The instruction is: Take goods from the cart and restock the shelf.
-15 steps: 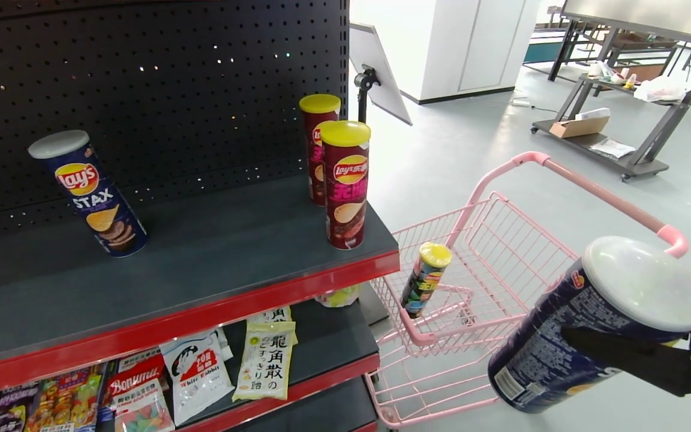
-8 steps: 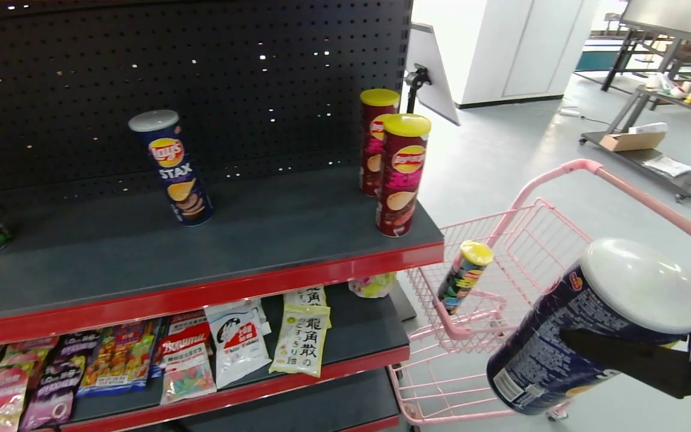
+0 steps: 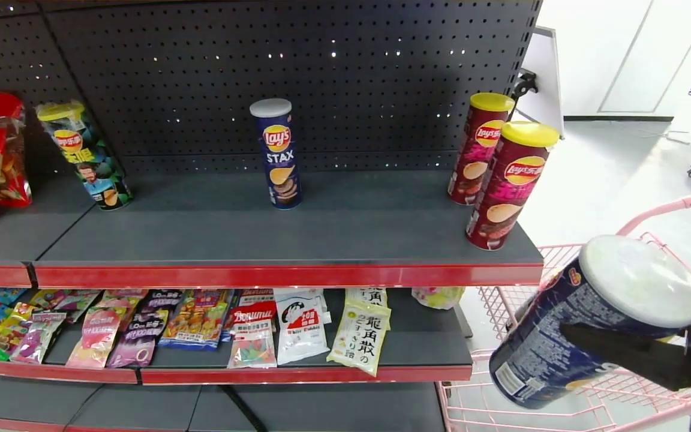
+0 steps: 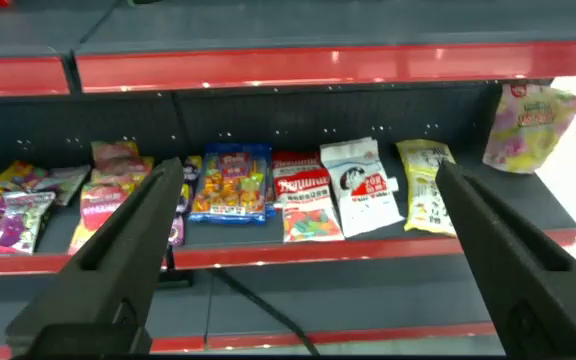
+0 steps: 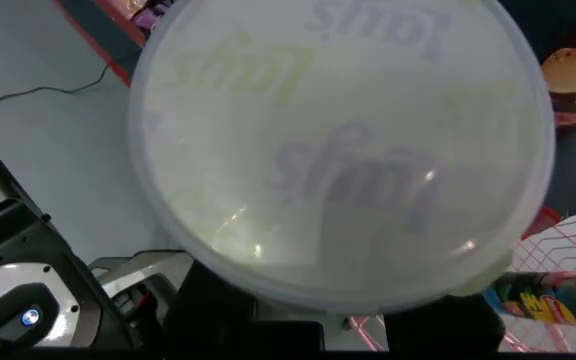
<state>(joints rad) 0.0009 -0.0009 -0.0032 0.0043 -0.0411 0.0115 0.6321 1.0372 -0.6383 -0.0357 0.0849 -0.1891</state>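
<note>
head view: right gripper [image 3: 612, 339] holds a tilted blue can [image 3: 537, 354]; bare shelf [image 3: 351, 231] lies up and to its left

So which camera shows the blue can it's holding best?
The head view: the blue can appears nearly whole, tilted, lid and side. The right wrist view gives its lid up close; the left wrist view faces snack bags on the lower shelf.

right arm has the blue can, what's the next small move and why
Probably lift the right gripper leftward toward the top shelf, bare beside the standing blue can: the held blue can hangs tilted by the cart, below shelf level.
</note>
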